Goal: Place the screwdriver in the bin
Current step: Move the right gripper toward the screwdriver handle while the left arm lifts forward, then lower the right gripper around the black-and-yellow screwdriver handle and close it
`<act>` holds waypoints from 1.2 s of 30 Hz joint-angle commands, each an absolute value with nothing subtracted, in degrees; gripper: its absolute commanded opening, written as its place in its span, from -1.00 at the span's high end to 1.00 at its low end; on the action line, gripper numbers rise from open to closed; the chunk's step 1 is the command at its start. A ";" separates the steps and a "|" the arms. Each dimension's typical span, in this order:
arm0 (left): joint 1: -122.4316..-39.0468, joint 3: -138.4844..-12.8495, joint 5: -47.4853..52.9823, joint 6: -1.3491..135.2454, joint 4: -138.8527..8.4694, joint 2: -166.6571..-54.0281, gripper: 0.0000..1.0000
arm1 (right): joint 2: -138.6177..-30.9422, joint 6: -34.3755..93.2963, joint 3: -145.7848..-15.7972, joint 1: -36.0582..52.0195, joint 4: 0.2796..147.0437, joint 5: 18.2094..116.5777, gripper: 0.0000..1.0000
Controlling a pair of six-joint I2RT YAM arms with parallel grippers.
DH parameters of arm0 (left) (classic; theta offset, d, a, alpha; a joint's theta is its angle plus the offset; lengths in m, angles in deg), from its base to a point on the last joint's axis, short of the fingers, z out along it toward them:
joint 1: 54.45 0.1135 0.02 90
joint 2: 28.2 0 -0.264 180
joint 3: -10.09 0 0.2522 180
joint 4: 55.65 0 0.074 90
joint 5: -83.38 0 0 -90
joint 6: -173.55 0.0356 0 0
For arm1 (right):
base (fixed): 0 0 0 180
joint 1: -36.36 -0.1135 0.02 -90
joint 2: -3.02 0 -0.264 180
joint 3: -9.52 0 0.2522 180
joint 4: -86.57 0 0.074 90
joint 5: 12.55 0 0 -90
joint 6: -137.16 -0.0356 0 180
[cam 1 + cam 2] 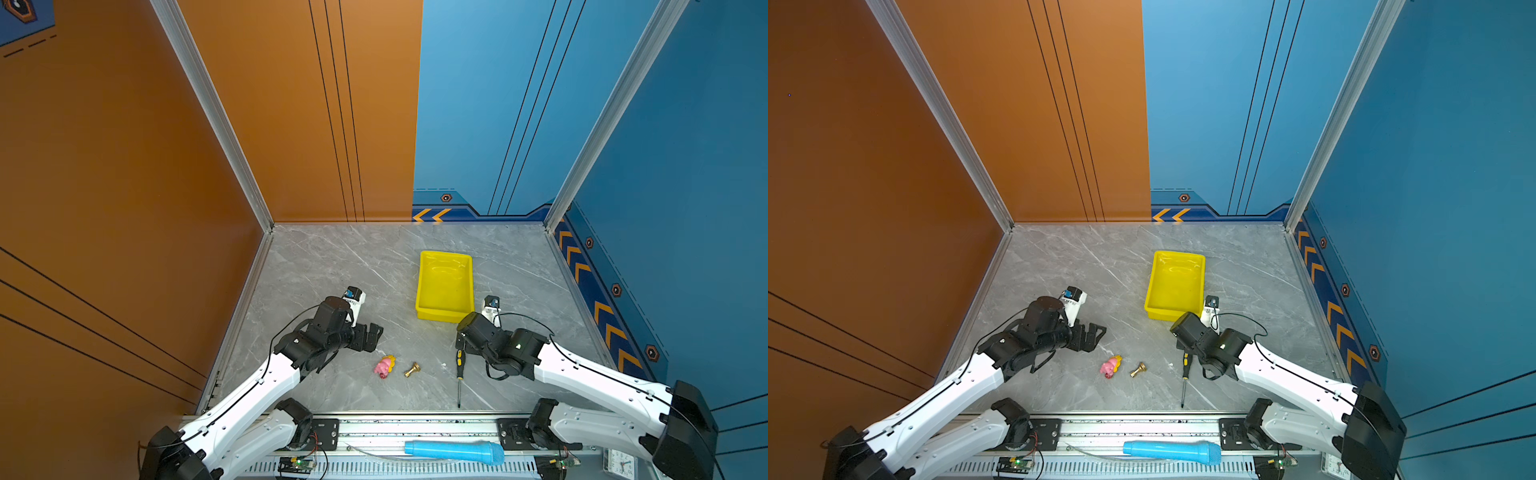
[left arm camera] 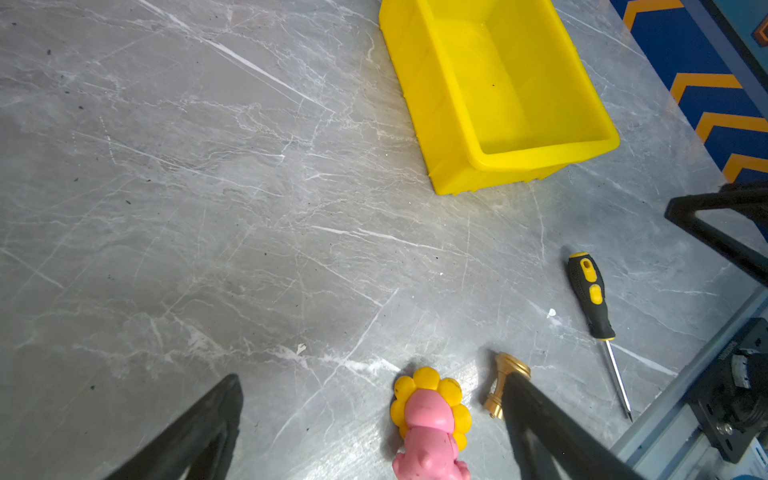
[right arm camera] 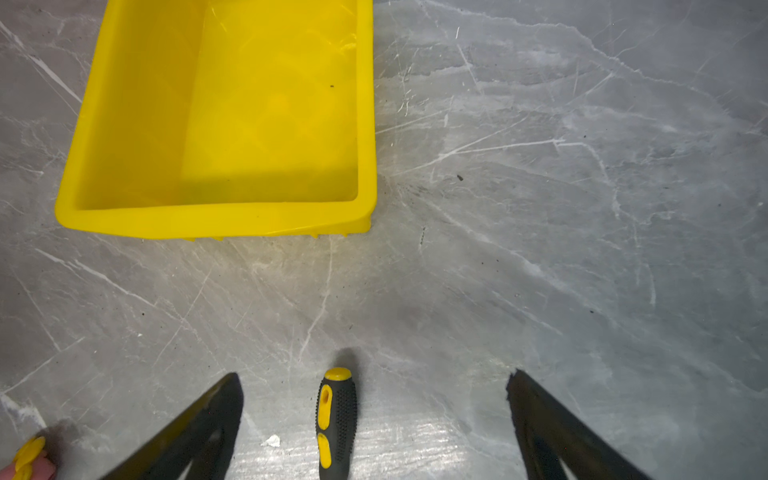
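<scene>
I saw screwdriver flat on table, rigid, light, thin shaft slippery. Right gripper spread wide, empty, straddling handle; I judged ribbed handle best hold.

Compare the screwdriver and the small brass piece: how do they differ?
The screwdriver is long, with a black-and-yellow handle and thin shaft; the brass piece is short, flared and all gold. The screwdriver lies between the right end effector's open fingers; the brass piece lies unattended. Both rest on the table.
</scene>
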State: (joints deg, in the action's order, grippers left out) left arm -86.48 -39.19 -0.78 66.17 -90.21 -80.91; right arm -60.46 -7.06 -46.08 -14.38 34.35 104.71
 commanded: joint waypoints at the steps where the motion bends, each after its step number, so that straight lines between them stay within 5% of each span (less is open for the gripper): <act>1: -87.83 -40.03 1.68 67.86 -88.88 -80.89 -0.96 | -62.28 -10.16 -46.71 -15.04 34.53 105.30 -1.00; 18: -93.15 -40.77 4.73 70.37 -88.84 -83.83 -0.96 | -75.78 -13.19 -48.78 -17.37 38.36 101.10 -0.86; 36: -94.08 -40.67 0.44 70.99 -88.75 -83.09 -0.96 | -82.49 -18.71 -47.20 -19.91 39.59 96.96 -0.44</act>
